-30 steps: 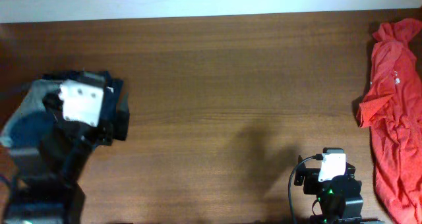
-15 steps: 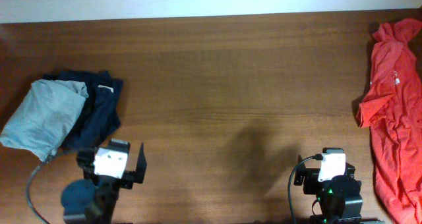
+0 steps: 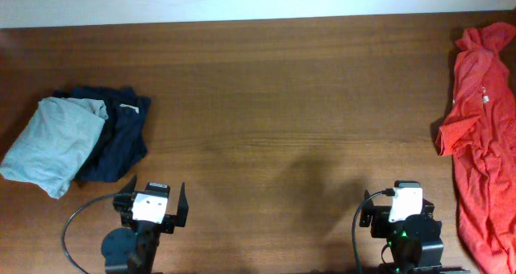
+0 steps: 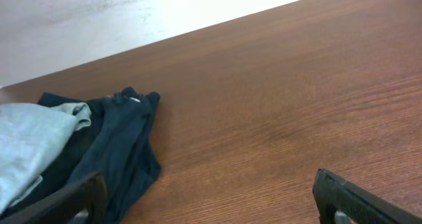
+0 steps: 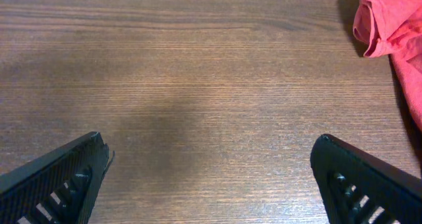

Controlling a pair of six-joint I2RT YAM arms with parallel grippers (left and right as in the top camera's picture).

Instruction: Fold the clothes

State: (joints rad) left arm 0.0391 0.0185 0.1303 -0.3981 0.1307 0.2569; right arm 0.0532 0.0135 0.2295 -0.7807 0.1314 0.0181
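Three garments, two tools, one worktop (image 3: pixel 282 105).
I count one pale grey-blue T-shirt (image 3: pixel 52 145), one dark navy garment (image 3: pixel 121 133), one red-orange garment (image 3: pixel 480 129); my left tool (image 4: pixel 208 188) and right tool (image 5: pixel 210 145) make two.

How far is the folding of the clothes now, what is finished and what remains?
Done, it seems: the grey-blue T-shirt lies as a compact folded bundle, partly over the navy garment. In hand: nothing; the left pincer and right pincer are open and empty. Left: probably nothing on it; the red-orange garment lies crumpled.
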